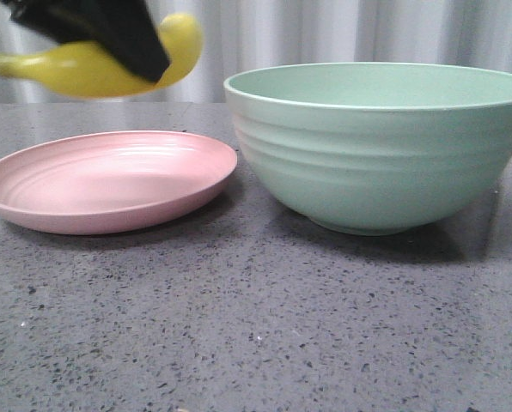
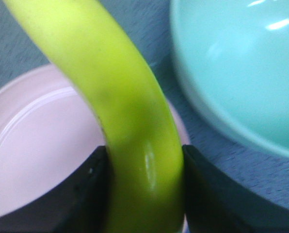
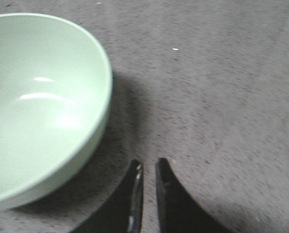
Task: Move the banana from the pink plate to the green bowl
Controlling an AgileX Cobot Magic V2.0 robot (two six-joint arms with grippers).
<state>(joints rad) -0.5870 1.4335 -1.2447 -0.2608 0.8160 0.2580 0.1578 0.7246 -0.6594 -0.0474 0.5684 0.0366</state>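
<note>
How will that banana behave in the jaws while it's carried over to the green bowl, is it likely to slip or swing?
The banana looks glossy, so it may slide between the left gripper jaws. It seems held off-centre, one end sticking out far, so it could pivot. It appears stiff, keeping its curve above the pink plate.

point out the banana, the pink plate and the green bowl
banana (image 1: 76,73), front view, its yellow belly left of the left hand
pink plate (image 1: 110,176), front view, its bare inner face
green bowl (image 1: 385,163), front view, its ridged outer wall
</note>
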